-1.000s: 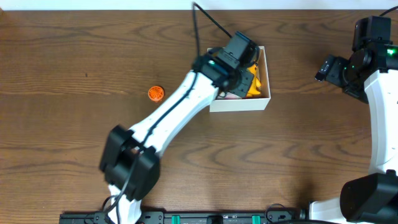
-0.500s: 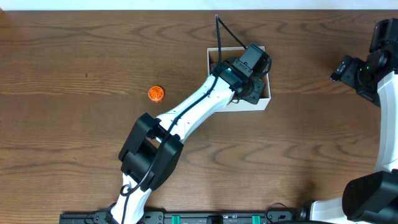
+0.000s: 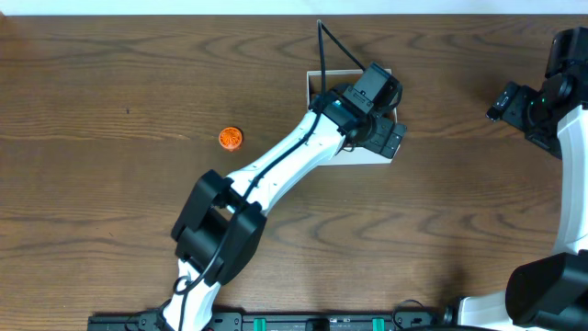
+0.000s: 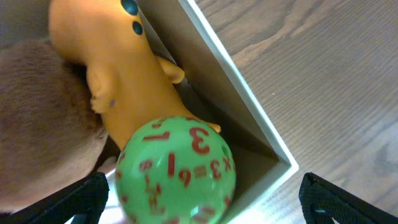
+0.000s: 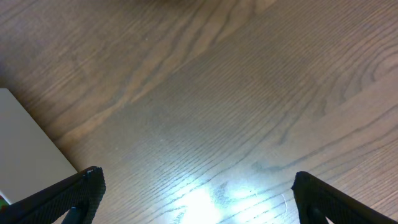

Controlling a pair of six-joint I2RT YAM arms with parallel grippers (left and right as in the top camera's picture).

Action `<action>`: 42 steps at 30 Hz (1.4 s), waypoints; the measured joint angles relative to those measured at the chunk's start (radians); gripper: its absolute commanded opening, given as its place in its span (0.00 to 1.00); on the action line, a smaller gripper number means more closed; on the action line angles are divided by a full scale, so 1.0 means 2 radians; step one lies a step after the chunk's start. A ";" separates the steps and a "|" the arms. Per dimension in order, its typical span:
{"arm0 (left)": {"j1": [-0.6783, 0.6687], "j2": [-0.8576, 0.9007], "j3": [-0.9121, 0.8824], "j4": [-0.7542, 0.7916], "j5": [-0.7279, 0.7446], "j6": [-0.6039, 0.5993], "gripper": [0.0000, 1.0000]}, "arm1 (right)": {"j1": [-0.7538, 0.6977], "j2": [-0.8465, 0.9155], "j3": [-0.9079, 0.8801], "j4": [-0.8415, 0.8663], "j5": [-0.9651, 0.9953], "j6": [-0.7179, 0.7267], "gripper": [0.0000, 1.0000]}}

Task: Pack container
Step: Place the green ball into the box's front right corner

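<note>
The white container [image 3: 317, 85] stands at the table's back middle, mostly covered by my left arm. My left gripper [image 3: 386, 134] hangs over its right near corner. In the left wrist view the left gripper [image 4: 202, 202] is open wide. A green ball with red numbers [image 4: 177, 168] lies loose between the jaws, in the box corner. It rests against an orange toy [image 4: 118, 68] and a brown plush [image 4: 37, 124], beside the white wall [image 4: 249, 102]. My right gripper [image 3: 501, 101] stays far right. The right gripper [image 5: 199, 193] is open over bare wood.
A small orange round piece [image 3: 231, 138] lies on the table left of the container. A flat white surface [image 5: 28, 146] shows at the left edge of the right wrist view. The brown wooden table [image 3: 110, 83] stretches left and toward the front.
My left arm swung right over the container, then its jaws opened wide and came down around the green ball. The right arm drifted slightly right early on, then held still.
</note>
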 measured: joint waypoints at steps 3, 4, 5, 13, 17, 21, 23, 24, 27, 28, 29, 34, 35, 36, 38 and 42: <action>0.000 -0.022 0.000 -0.004 0.000 -0.003 0.73 | 0.000 0.000 0.000 0.000 0.000 0.000 0.99; 0.001 -0.030 0.000 -0.005 -0.002 -0.003 0.62 | 0.000 0.000 0.000 0.000 0.000 0.000 0.99; 0.001 -0.038 0.000 -0.008 -0.005 -0.002 0.49 | 0.000 0.000 0.000 0.001 0.000 0.000 0.99; 0.001 -0.057 0.000 -0.034 -0.042 0.001 0.19 | 0.000 0.000 0.000 0.000 0.000 0.000 0.99; 0.001 -0.047 0.000 -0.033 -0.046 0.001 0.15 | 0.000 0.000 0.000 0.000 0.000 0.000 0.99; 0.001 -0.027 0.000 -0.023 -0.046 0.001 0.15 | 0.000 0.000 0.000 0.000 0.000 0.000 0.99; 0.001 -0.013 0.000 -0.019 -0.045 0.001 0.15 | 0.000 0.000 0.000 0.001 0.000 0.000 0.99; 0.000 -0.005 0.000 -0.018 -0.045 0.001 0.14 | 0.000 0.000 0.000 0.000 0.000 0.000 0.99; 0.000 0.011 0.000 -0.016 -0.045 0.001 0.14 | 0.000 0.000 0.000 0.000 0.000 0.000 0.99; 0.000 0.014 0.000 -0.014 -0.043 0.001 0.15 | 0.000 0.000 0.000 0.000 0.000 0.000 0.99; 0.000 0.016 0.000 -0.011 -0.040 0.001 0.15 | 0.000 0.000 0.000 0.000 0.000 0.000 0.99; -0.004 0.028 0.000 -0.001 -0.021 0.001 0.14 | 0.000 0.000 0.000 0.000 -0.001 0.000 0.99; -0.005 0.030 0.000 -0.001 -0.019 0.001 0.14 | 0.000 0.000 0.000 0.000 -0.002 0.000 0.99; -0.005 0.031 0.000 0.000 -0.018 0.001 0.14 | 0.000 0.000 0.000 0.000 -0.002 0.000 0.99; -0.006 0.032 0.000 0.002 -0.014 0.002 0.14 | 0.000 0.000 0.000 0.000 -0.002 0.000 0.99; -0.006 0.032 0.000 0.011 0.007 0.005 0.14 | 0.000 0.000 0.000 0.000 -0.008 0.000 0.99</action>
